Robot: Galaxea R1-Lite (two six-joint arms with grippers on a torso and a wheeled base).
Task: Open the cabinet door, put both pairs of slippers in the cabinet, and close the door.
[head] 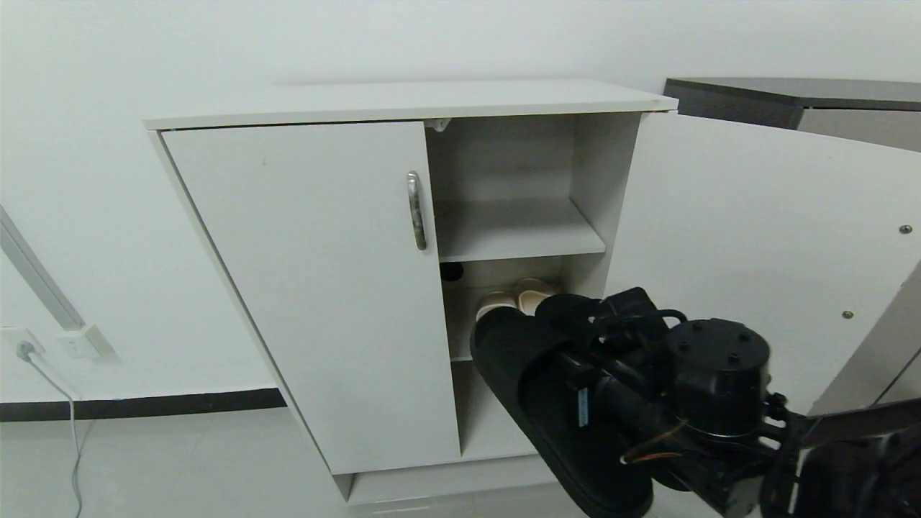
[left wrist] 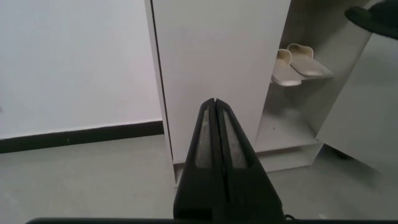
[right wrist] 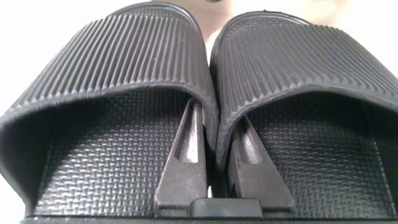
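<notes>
Ribbed black slippers (right wrist: 143,68) pinched together by right gripper (right wrist: 216,121); left gripper (left wrist: 214,104) pressed closed

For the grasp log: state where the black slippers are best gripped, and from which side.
Pinch the two touching strap walls of the black slippers, lying side by side: one finger under each strap, coming in through the strap openings. The right gripper holds them so.

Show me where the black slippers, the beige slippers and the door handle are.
black slippers (right wrist: 124,68), right wrist view, on one ribbed strap.
beige slippers (left wrist: 287,70), left wrist view, on one slipper.
door handle (head: 415,211), head view, middle of the bar.
</notes>
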